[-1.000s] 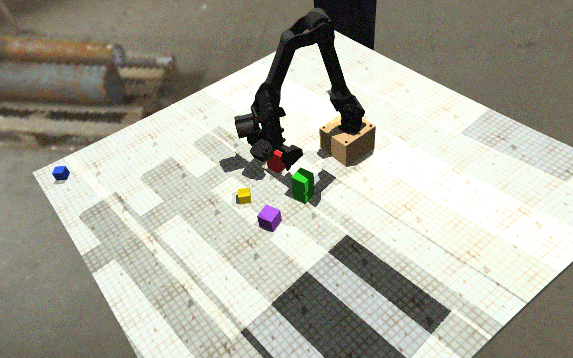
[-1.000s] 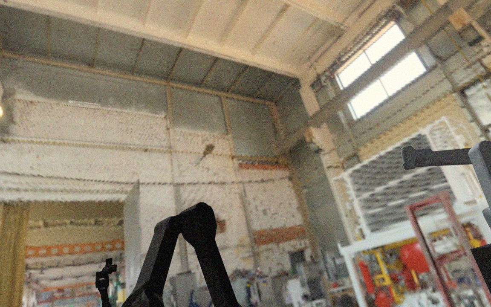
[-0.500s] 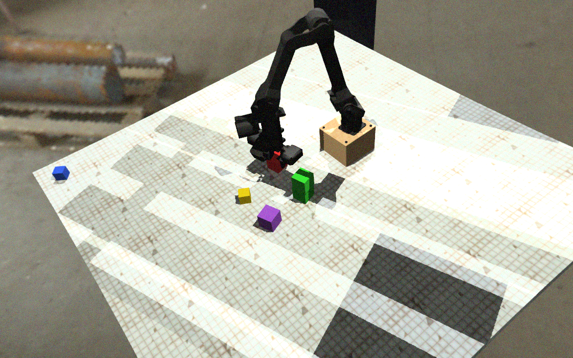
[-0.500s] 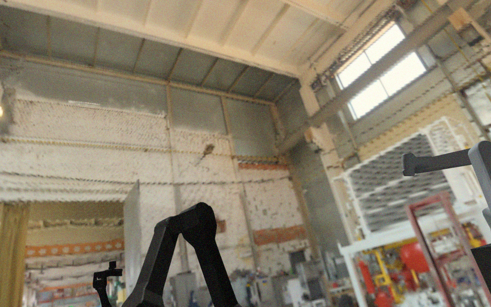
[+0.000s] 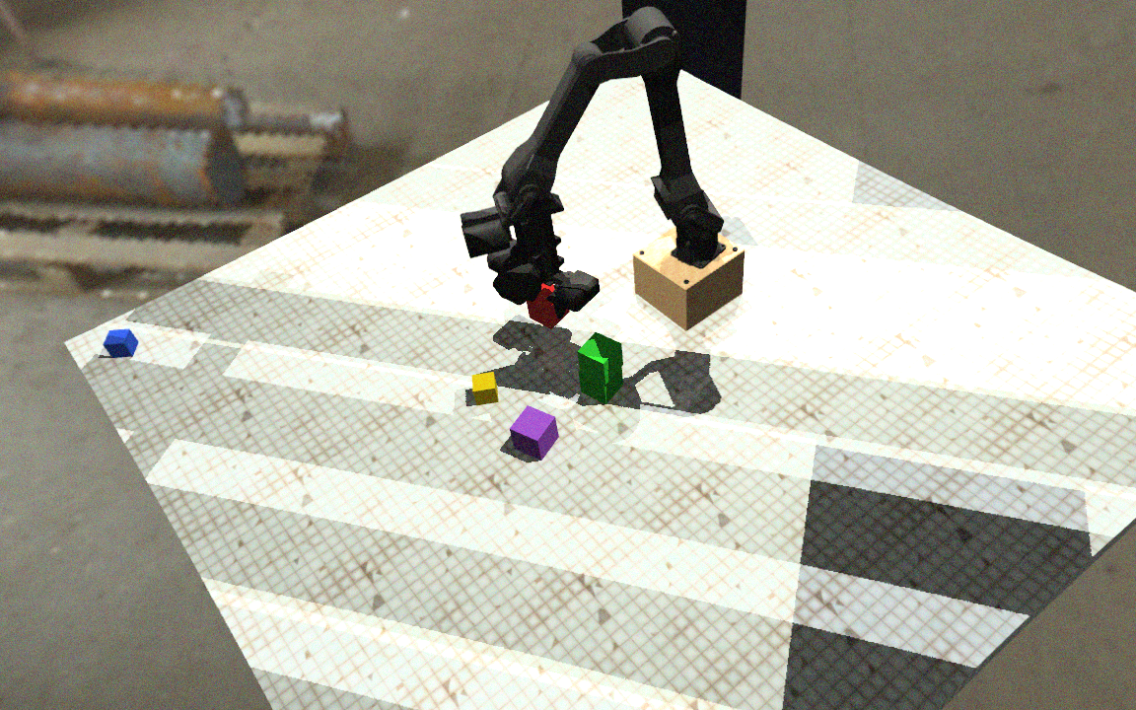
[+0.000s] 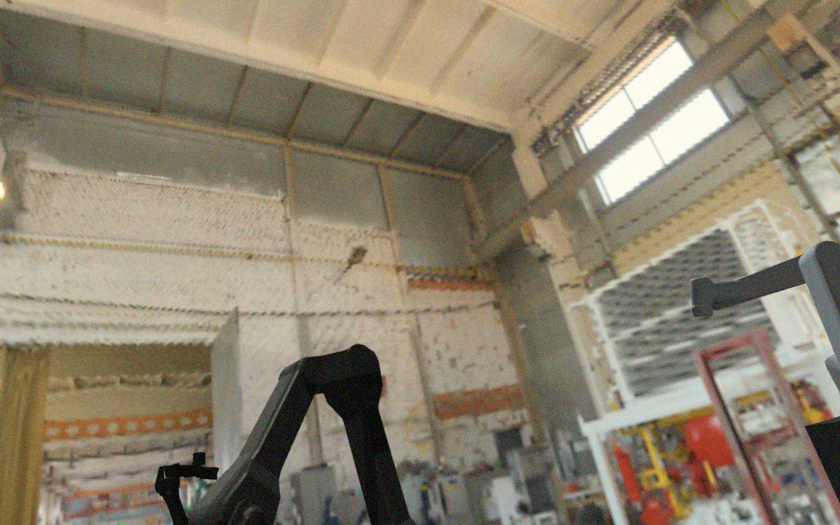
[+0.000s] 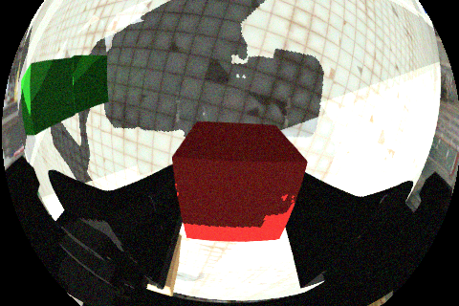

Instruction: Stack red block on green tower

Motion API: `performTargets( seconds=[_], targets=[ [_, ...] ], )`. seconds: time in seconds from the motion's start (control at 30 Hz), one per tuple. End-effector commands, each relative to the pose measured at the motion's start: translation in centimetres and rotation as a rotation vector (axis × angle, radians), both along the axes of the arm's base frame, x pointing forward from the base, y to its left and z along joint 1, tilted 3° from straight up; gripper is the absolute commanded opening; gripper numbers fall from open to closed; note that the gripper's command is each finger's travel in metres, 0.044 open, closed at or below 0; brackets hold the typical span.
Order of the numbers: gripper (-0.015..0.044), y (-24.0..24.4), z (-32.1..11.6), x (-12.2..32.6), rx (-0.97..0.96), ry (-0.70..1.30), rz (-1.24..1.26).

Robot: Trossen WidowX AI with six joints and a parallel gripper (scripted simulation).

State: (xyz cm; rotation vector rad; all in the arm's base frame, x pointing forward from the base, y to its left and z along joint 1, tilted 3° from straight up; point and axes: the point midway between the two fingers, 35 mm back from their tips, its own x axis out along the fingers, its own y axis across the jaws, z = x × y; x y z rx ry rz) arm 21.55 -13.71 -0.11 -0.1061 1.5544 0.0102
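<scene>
Tiled white-and-grey table (image 5: 907,371), patchy shadows, industrial hall behind. Near to far in the top view: small purple cube (image 5: 533,431), small yellow cube (image 5: 484,387), then the green two-block tower (image 5: 600,367), upright, top block squarely in line with the lower one. Small blue cube (image 5: 120,341) sits well apart at the left corner, irrelevant to us.

Just behind the tower, our black parallel-jaw gripper (image 5: 554,291) has its jaws clamped on the red cube (image 5: 545,306). Wrist view confirms: red cube (image 7: 237,179) sits square between the two dark fingers, and the cube looks lifted off the table, its shadow falling separately below. Tan wooden base block (image 5: 687,279) carries the arm further back.

Status as we judge it: grasp done, lift under way. Left to do: raise above tower height, shift across over the green top, lower gently, release. Centre carefully.
</scene>
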Motion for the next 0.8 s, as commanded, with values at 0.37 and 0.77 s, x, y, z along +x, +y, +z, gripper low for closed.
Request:
performTargets(
  seconds=[0.37, 0.77],
  targets=[
    [0.0000, 0.4, 7.1, 0.0, -0.004, -0.014, 0.002],
    [0.0000, 0.4, 8.3, -0.1, -0.004, -0.012, 0.004]
  ],
)
